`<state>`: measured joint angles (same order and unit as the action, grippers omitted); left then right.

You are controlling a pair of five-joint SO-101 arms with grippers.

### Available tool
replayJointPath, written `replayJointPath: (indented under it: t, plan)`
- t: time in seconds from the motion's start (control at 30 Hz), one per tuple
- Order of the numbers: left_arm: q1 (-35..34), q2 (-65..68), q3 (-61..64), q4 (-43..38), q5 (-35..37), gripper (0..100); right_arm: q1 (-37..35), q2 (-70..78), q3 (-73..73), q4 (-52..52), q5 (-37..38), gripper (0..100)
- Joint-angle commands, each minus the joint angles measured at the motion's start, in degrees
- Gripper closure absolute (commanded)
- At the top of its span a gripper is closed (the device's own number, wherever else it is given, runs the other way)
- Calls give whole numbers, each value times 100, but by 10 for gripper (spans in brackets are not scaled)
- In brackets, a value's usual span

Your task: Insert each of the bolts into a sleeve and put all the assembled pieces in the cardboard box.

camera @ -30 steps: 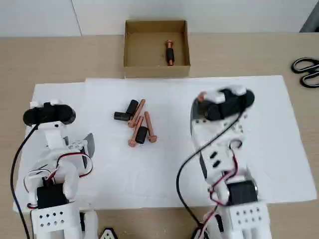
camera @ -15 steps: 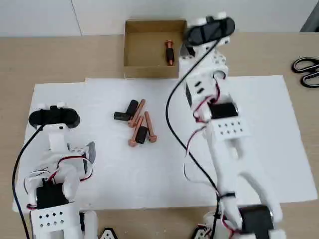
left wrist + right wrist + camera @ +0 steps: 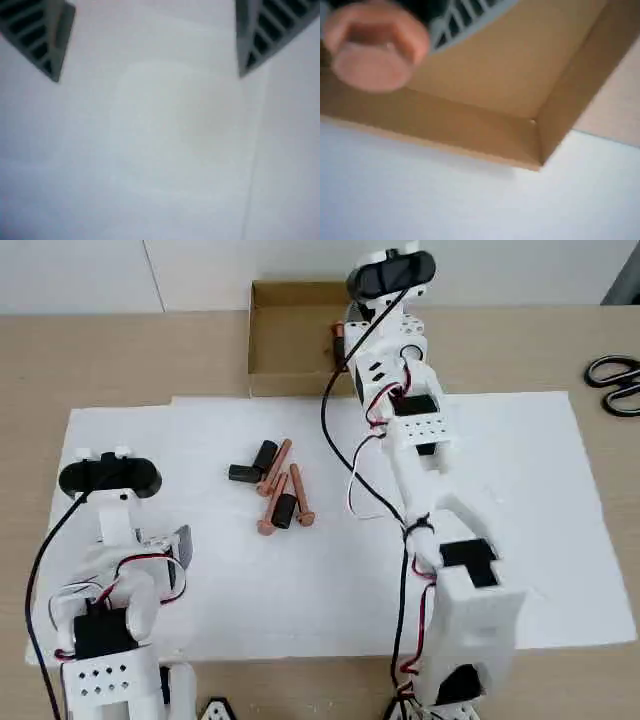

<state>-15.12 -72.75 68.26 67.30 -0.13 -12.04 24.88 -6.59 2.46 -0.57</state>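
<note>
Pinching a copper bolt [image 3: 375, 50], the right gripper [image 3: 346, 338] hangs at the cardboard box [image 3: 295, 340] wall. Its fingers [image 3: 465, 20] should part only with the box floor directly beneath them. The left gripper [image 3: 150, 45] has its fingers spread.

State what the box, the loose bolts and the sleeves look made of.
Open brown cardboard box: paperboard, matte, with folded wall edges visible. Copper-coloured bolts: smooth, evenly tinted, little shine; possibly plastic or coated metal. Short black sleeves: dark, matte; likely plastic or rubber, cannot tell which.
</note>
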Motion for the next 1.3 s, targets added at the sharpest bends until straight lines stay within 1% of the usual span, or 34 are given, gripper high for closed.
replayJointPath:
  t: [0.0, 0.13, 0.37, 0.57, 1.0, 1.07, 1.2, 1.27]
  plan:
    - [-35, -79, -31, -18, -35, 782, 189, 462, -1046, -207, 53, 995]
    - [-35, -79, -31, -18, -35, 782, 295, 1103, -1697, -198, 53, 995]
    - [-35, -70, -31, -18, -35, 782, 189, 1789, -2391, -180, 44, 995]
    - [-35, -70, -31, -18, -35, 782, 154, 2149, -2637, -163, 44, 995]
    - [-26, -53, -22, -18, -35, 782, 163, 2668, -2637, -198, 44, 987]
    - [-26, -53, -22, -18, -35, 782, 163, 2686, -2637, -198, 44, 957]
    - [-26, -44, -22, -18, -35, 782, 163, 2677, -2646, -198, 53, 856]
    - [-26, -44, -22, -18, -35, 782, 163, 2651, -2646, -180, 53, 831]
